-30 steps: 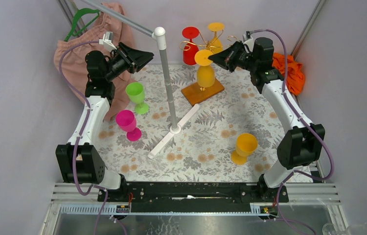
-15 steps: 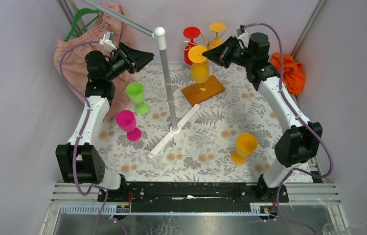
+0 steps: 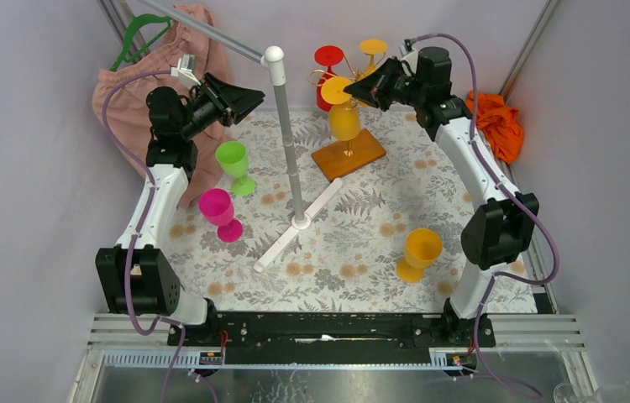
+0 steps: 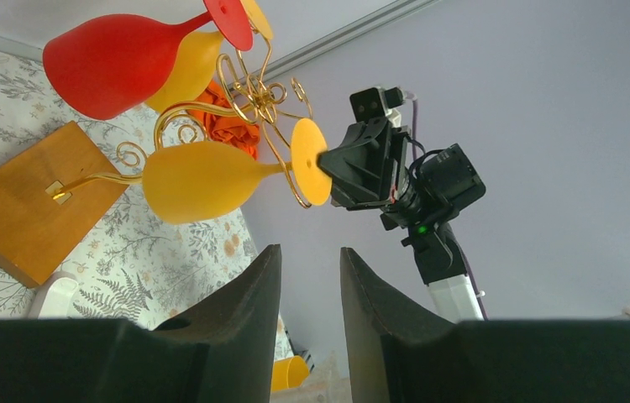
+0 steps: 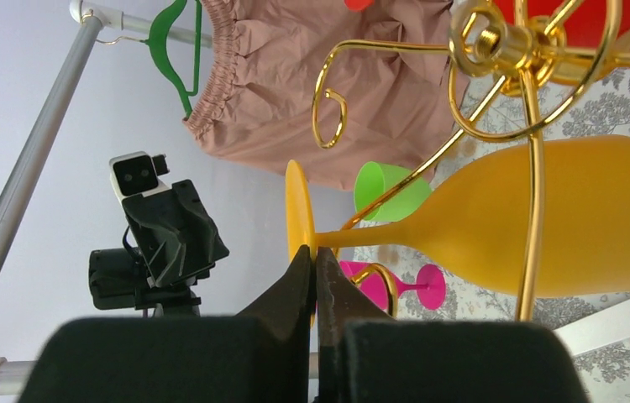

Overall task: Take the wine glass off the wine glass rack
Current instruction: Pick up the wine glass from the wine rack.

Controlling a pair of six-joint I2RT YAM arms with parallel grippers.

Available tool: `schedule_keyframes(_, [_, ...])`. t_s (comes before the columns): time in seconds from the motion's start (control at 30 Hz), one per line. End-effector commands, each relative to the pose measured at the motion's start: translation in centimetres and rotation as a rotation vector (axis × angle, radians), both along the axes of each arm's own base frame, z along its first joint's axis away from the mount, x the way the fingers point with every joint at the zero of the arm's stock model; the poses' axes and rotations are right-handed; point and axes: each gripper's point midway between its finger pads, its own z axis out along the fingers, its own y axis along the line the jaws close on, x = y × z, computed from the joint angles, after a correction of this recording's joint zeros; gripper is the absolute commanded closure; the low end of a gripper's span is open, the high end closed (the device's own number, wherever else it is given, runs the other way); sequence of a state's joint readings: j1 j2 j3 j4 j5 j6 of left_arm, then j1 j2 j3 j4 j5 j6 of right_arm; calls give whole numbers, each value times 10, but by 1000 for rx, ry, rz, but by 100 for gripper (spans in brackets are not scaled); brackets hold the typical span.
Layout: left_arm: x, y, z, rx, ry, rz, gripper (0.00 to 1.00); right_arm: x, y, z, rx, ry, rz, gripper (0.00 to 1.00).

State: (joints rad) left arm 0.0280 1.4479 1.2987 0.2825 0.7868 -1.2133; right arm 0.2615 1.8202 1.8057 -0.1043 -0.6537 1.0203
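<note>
Right wrist view shows the right jaws pressed together on the thin foot of the upside-down yellow-orange plastic wine glass [image 5: 547,218], just where the stem meets the disc. Compared with a second ago in the top external view, that arm has swung back and to the left and the glass has gone with it. Foot and bowl have both shifted toward the back wall, while the gold wire rack on its orange-brown wooden base [image 3: 348,154] stays put on the floral-clothed bench [image 3: 362,227]. I judge that the glass is being slid along its scroll arm toward the open end; a gold wire crosses the stem, so it does not look free of the rack. The left jaws stand apart on nothing, raised at the far left and unchanged. A red plastic glass [image 3: 325,94] and a second yellow glass [image 3: 370,47] hang on the rack beyond. No brand, label or writing is legible anywhere.
</note>
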Motion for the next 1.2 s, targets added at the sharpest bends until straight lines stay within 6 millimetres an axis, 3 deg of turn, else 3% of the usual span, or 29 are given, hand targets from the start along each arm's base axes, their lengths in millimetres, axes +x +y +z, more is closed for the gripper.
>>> schedule_keyframes(0.0, [-2, 0, -4, 16, -8, -12, 61, 2, -1, 35, -23, -112, -16, 100])
schedule_keyframes(0.5, [0, 1, -8, 17, 3, -8, 61, 7, -49, 32, -65, -119, -147, 100])
schedule_keyframes(0.7, [2, 1, -8, 17, 7, -5, 61, -3, -54, 37, -43, -133, -138, 100])
schedule_keyframes(0.97, [4, 1, -12, 24, 17, 0, 61, -34, -52, 41, -3, -140, -90, 100])
schedule_keyframes(1.17, [7, 1, -18, 25, 30, 0, 61, -75, -53, 42, 26, -145, -49, 100])
